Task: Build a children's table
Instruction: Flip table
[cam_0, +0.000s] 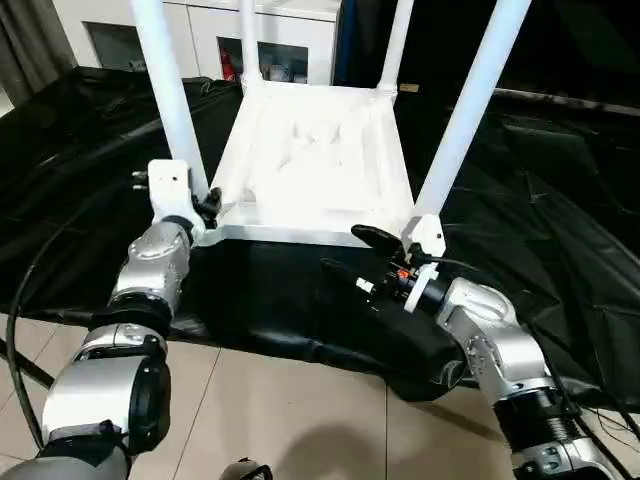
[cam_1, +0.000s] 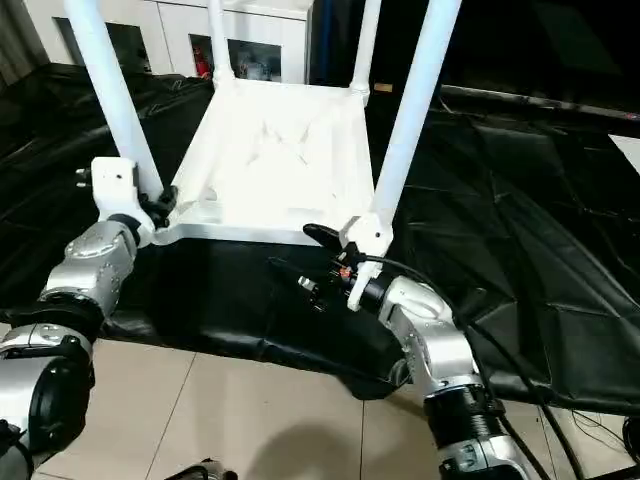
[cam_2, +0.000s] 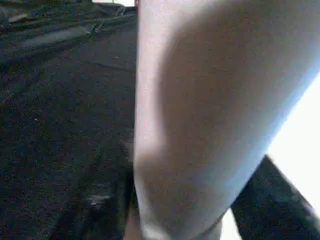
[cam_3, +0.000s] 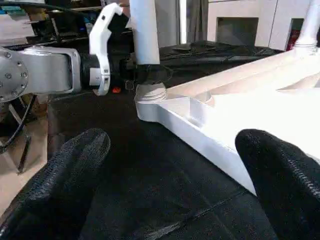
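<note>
No brand, label or writing can be read on anything here. The tabletop (cam_0: 315, 165) lies upside down on the black-draped work table (cam_0: 540, 200), ribbed underside up, with all four legs (cam_0: 470, 105) standing in its corner sockets. The left gripper (cam_3: 142, 74) is closed around the base of the near-left leg (cam_0: 172, 95), just above its socket. The right gripper (cam_0: 365, 258) hangs with its fingers (cam_3: 272, 170) spread wide apart, holding nothing, just near of the tabletop's front edge and beside the near-right leg's socket (cam_0: 425, 232)
</note>
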